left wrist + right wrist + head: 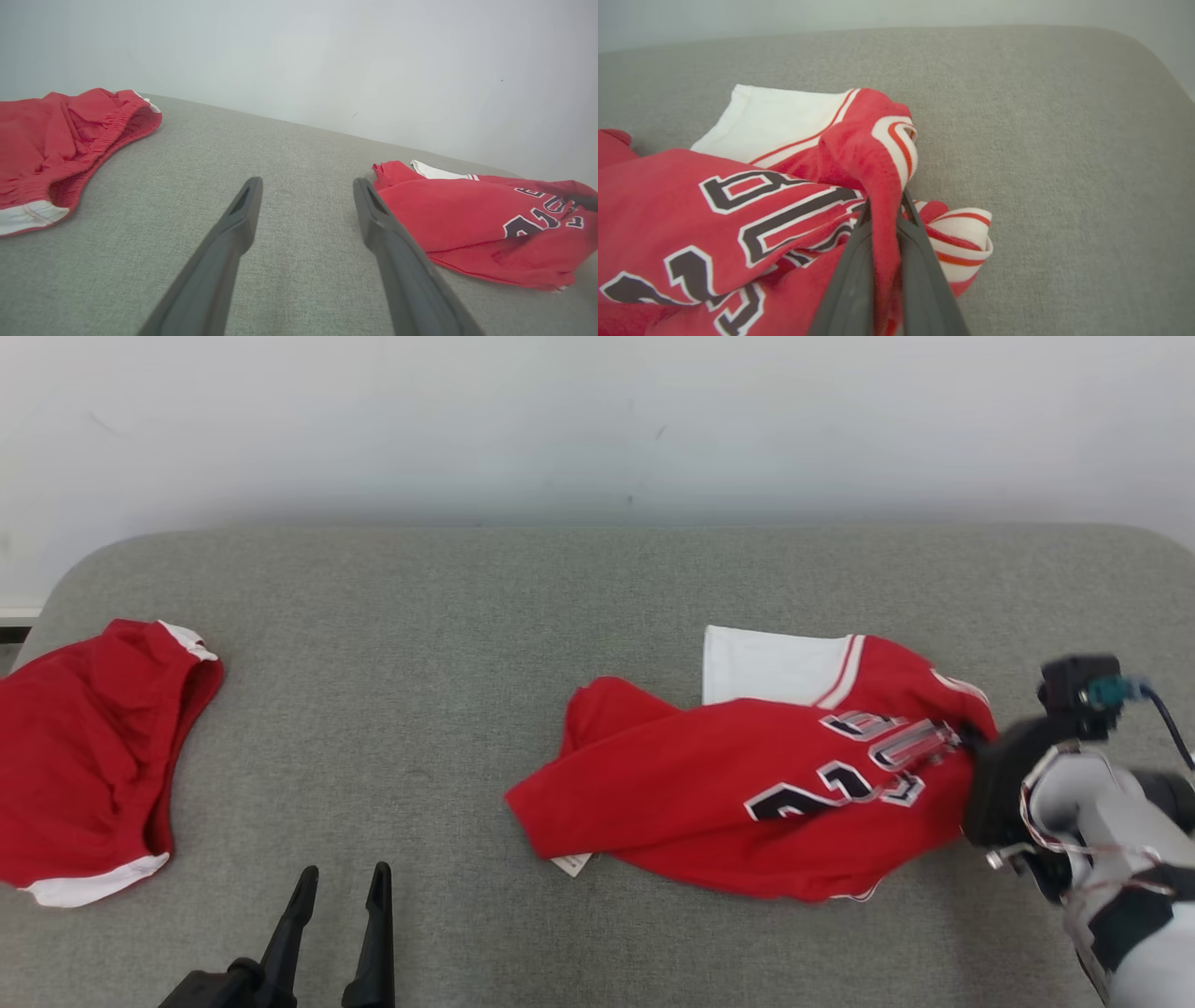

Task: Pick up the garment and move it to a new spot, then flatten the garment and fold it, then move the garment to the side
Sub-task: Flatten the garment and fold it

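Garment (747, 784) was pinched at 3 o'clock by right gripper (885, 207) | left gripper (344, 873) was spread, empty | flattening, folding judged pending.

Your left gripper (307, 185) hangs with fingers spread apart over the grey cushion (289, 149), red shorts (56, 140) at left, red jersey (467, 219) at right.

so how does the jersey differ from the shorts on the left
The jersey bears dark white-edged lettering; the shorts have none. The jersey is pinched in the shut right gripper; the shorts lie untouched, apart from the open left gripper. The jersey lies toward the right, the shorts at the left. Both are red with white trim, rumpled on the grey surface.
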Robot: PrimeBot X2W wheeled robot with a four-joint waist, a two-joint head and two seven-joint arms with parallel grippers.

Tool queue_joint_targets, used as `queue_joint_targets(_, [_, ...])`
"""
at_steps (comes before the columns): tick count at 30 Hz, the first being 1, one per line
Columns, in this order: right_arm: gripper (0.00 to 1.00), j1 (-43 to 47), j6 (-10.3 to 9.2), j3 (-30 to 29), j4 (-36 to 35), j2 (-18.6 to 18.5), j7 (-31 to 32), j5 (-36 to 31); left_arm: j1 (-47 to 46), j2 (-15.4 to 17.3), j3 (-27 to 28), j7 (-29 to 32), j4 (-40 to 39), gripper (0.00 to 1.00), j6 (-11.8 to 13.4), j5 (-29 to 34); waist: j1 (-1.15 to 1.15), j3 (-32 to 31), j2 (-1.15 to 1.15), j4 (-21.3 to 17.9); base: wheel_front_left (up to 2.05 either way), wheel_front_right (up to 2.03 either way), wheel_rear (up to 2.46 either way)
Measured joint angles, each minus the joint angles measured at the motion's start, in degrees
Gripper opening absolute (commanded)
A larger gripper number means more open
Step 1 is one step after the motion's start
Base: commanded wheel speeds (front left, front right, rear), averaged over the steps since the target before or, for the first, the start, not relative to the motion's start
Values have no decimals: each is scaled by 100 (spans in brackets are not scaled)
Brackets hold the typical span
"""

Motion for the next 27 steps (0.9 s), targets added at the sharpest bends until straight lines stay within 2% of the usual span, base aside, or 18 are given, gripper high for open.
queue_joint_targets(5, [0, 342, 1, -519, 598, 29, -97, -381, -11, 1, 14, 0, 2, 100, -5, 0, 0, 14, 0, -76, 0, 0, 0])
queue_joint_targets(6, [10, 398, 1, -590, 697, 34, -71, -454, -12, 1, 14, 0, 2, 100, -5, 0, 0, 19, 0, -89, 0, 0, 0])
queue_joint_targets(7, [41, 457, 1, -661, 777, 52, -23, -505, -11, 1, 14, 0, 1, 100, -5, 0, 0, 24, 0, -100, 0, 0, 0])
queue_joint_targets(8, [86, 516, 1, -733, 850, 89, 32, -535, -11, 0, 18, 0, -1, 100, -5, 0, 0, 31, 0, -112, 0, 0, 0])
queue_joint_targets(9, [100, 563, 1, -790, 890, 125, 56, -558, -11, 0, 21, 0, -3, 100, -5, -1, 0, 38, 0, -123, 0, 0, 0])
queue_joint_targets(14, [100, 471, 0, -1070, 829, 51, -35, -946, -11, 0, 22, 0, -9, 100, -5, -3, 0, 79, 0, -158, 0, 0, 0])
queue_joint_targets(18, [100, 129, 1, -1293, 422, 41, -91, -1223, -11, 1, -4, 0, -15, 100, -7, -8, 1, 87, 0, -136, 0, 0, 0])
queue_joint_targets(27, [100, -555, 1, -1513, -248, 378, 740, -1844, -412, 2, -229, 0, 85, 100, -21, 179, 1, 345, 0, 28, 0, 0, 0])
